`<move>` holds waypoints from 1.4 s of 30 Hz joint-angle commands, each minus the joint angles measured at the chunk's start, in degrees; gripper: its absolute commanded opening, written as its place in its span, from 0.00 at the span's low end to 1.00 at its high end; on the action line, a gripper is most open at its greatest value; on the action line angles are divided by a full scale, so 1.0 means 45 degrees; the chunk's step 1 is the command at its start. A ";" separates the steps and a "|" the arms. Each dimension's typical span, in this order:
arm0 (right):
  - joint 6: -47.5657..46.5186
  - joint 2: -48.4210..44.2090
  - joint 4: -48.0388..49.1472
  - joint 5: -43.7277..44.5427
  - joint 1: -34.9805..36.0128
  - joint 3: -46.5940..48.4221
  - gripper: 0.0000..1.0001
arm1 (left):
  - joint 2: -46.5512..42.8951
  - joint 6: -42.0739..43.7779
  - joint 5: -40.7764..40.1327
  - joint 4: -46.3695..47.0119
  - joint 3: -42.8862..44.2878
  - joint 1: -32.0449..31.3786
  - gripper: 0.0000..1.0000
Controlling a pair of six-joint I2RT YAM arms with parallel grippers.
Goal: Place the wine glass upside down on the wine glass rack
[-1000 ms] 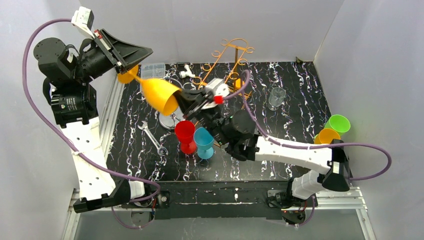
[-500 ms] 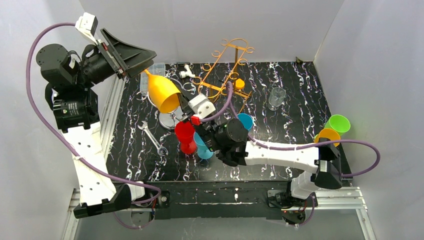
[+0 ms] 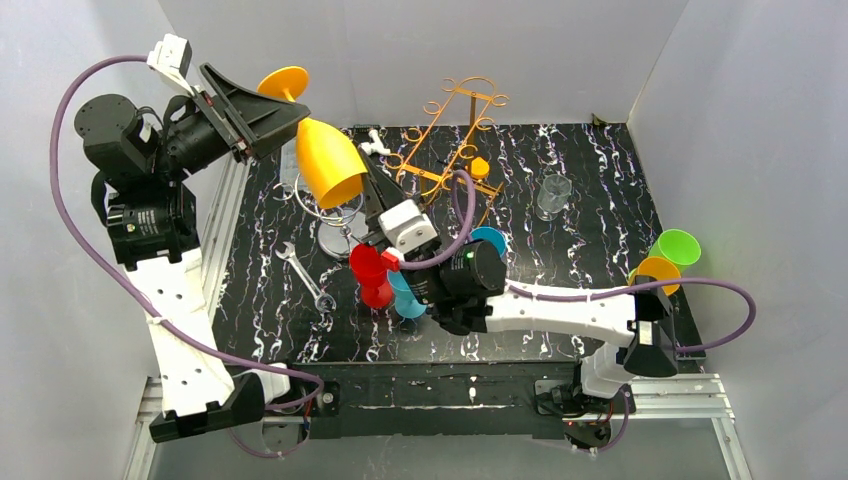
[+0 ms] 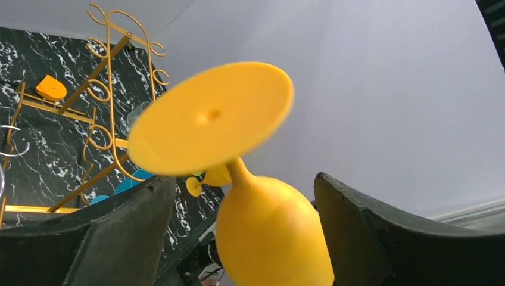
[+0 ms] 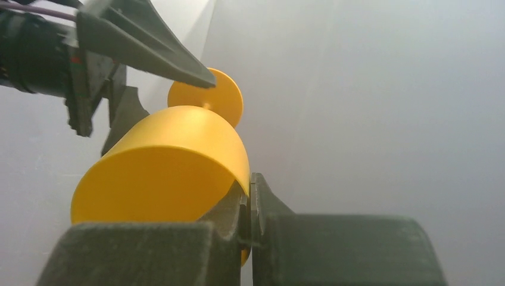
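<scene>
Upper left: left pincer [image 4: 244, 179], released, jaws wide either side of the stem.
Beside it: yellow plastic wine glass [image 3: 330, 165], aloft, foot up, mouth down.
Centre: right pincer [image 5: 249, 190], clenched on the glass's rim.
Upper centre: orange wire rack [image 3: 444, 112], apart from the glass.
Step, likely: regrasping it between the pincers. Next you'd close the left pincer on the stem and let go with the right.

The left gripper [image 3: 287, 113] has let go of the wine glass [image 3: 328, 165]; its jaws now stand wide apart with the glass loose between them. The glass, a second ago lying tilted across, now stands steeper, foot [image 3: 283, 80] raised towards the back wall, mouth down, carried by the right gripper [image 5: 249, 192] alone. The right arm has risen a little.
</scene>
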 commanded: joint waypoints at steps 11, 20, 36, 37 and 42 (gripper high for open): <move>-0.0104 0.1387 0.1638 0.0254 0.0720 0.0693 0.01 | 0.0135 -0.0633 -0.0178 0.1555 -0.0236 0.0102 0.04; 0.1988 -0.0073 -0.2577 0.0792 0.0763 -0.0286 0.64 | -0.0136 -0.1146 0.0503 0.4093 -0.0899 0.0190 0.00; 1.0041 -0.4635 -1.5370 -0.3759 0.0073 0.1564 1.00 | -0.1566 0.4160 0.3689 0.5943 -0.1041 0.0179 0.00; 1.0416 -0.4509 -1.5639 -0.4275 -0.0191 0.1984 1.00 | -0.1847 0.4647 0.3853 0.5928 -0.1246 0.0182 0.00; 1.2779 -0.3515 -1.5862 -0.7759 -0.2749 0.3658 1.00 | -0.2989 0.6249 0.4691 0.5672 -0.1776 0.0176 0.00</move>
